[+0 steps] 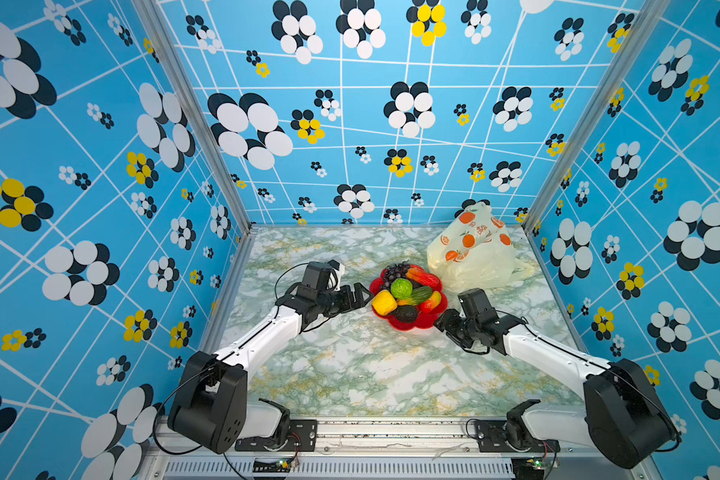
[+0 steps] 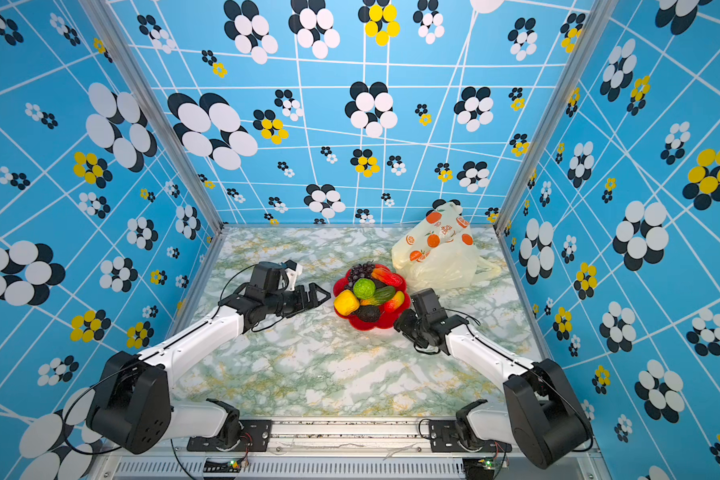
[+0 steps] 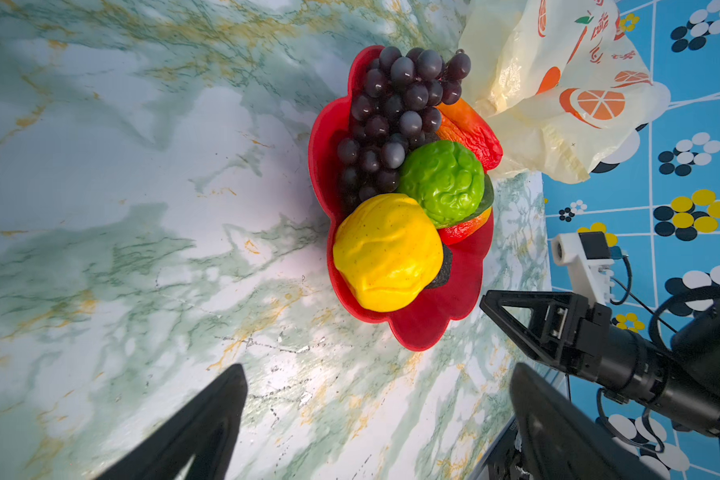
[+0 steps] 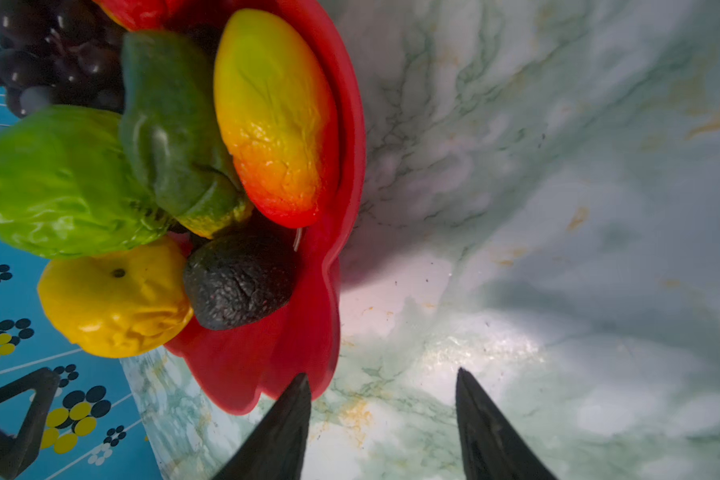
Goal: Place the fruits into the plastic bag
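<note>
all the fruits sit piled in the red dish on the worktop, with the plastic bag just behind, by the far right corner. the left claw and right claw are beside the dish, jaws apart, holding nothing.

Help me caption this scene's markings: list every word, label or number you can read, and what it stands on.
Plastic bag: red printed characters among the orange-fruit pictures, too small and blurred to read in any view.
Toy fruits and red flower-shaped dish: no text visible.
Nothing else shows readable text.
</note>
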Available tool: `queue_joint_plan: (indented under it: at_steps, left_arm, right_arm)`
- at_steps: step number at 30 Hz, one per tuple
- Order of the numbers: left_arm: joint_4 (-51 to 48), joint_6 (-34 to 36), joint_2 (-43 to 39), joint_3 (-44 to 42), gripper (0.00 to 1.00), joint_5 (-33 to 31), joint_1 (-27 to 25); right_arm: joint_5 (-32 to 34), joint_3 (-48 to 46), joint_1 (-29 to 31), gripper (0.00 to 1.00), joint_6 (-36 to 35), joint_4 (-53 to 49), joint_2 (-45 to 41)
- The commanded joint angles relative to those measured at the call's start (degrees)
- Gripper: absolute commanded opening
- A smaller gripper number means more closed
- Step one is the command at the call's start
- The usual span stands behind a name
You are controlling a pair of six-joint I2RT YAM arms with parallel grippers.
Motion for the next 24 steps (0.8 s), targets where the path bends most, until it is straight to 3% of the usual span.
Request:
queue_joint_plan:
  at_steps: [1,11,24]
  left_arm:
    - [-0.4,-0.1,-1.5,-0.9,1.00,0.0,0.6]
    - [-0.9,-0.1,-1.6,-0.8,1.00,0.0,0.7]
    - [-2.3,0.5,-2.5,-1.4,1.00,-0.3,1.0]
  right_arm:
    - [-0.3,2.9,0.5,0.57,0.0,3.1,2.4]
    - [-0.5,4.1,0.5,0.51,-0.1,6.9,7.7]
    - [-1.4,5.6,0.5,0.30,-0.5,9.8,12.7]
